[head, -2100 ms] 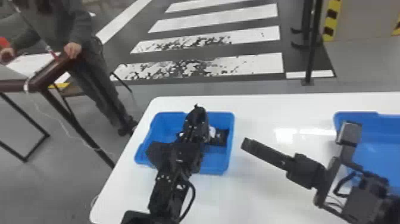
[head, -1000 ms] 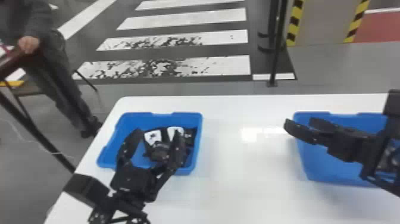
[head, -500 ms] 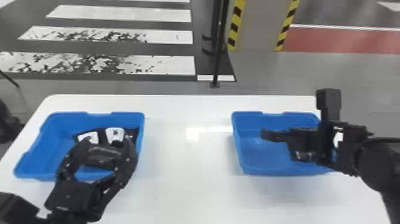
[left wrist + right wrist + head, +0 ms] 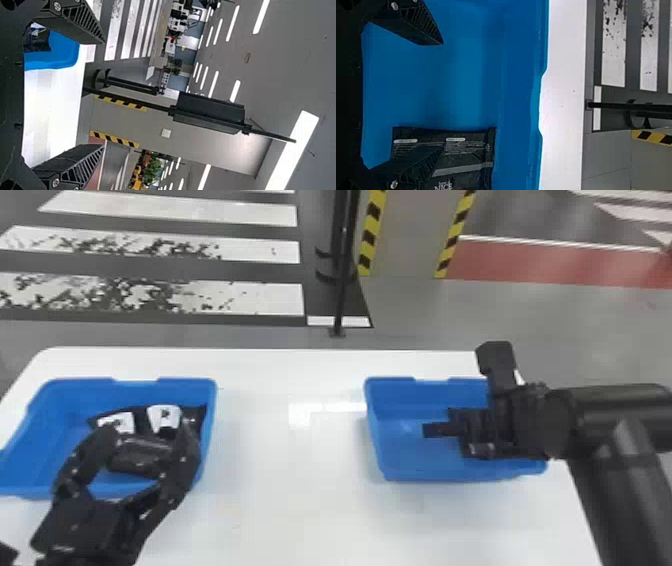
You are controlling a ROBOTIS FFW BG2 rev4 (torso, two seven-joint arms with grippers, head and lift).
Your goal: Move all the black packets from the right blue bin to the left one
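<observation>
In the head view my left gripper (image 4: 149, 431) stands open over the near part of the left blue bin (image 4: 45, 440), above black packets (image 4: 165, 417) with white patches. The left wrist view shows that gripper (image 4: 103, 94) with wide-apart fingers and a corner of the bin (image 4: 65, 51). My right gripper (image 4: 450, 429) is over the right blue bin (image 4: 400, 455), partly covering a black packet (image 4: 467, 415). In the right wrist view the gripper (image 4: 441, 95) is open; one finger overlaps the packet (image 4: 466, 158), which lies flat in the bin (image 4: 455, 79).
Both bins stand on a white table (image 4: 290, 470), with a wide stretch of tabletop between them. The right forearm (image 4: 615, 425) crosses the right bin's outer end. A black stand (image 4: 342, 290) is on the floor past the far edge.
The head view has swung to the right. My left gripper, earlier closed above the left bin, has opened and drawn back slightly. My right gripper has come in over the right bin.
</observation>
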